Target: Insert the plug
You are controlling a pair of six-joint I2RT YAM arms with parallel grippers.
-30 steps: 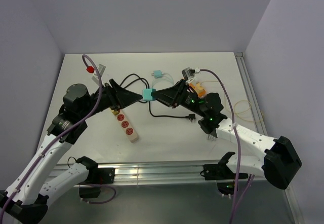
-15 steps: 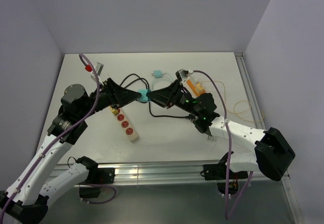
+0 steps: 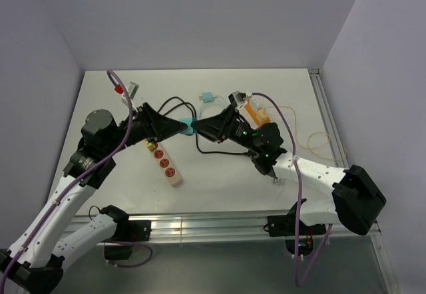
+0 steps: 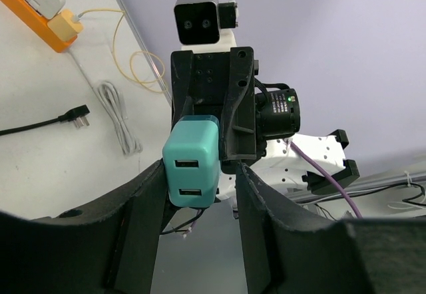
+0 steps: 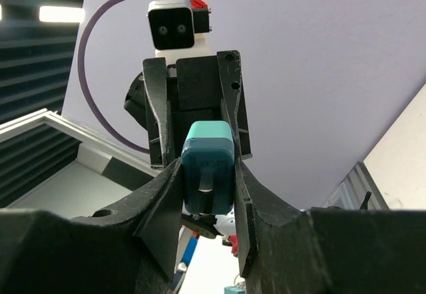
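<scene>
Teal cube-shaped plastic plug point(image 4: 192, 161) with two USB ports, raised off the tabletop point(image 3: 213, 182); white red-socketed power strip point(image 3: 166, 165) lying flat nearby.

No legible text, power strip's point(image 3: 165, 162) red marks unreadable

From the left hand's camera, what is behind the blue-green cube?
Right behind the teal cube is the right gripper, black and clamped on it, with its camera on top. The cube's back face is covered, so that can't be seen.
</scene>
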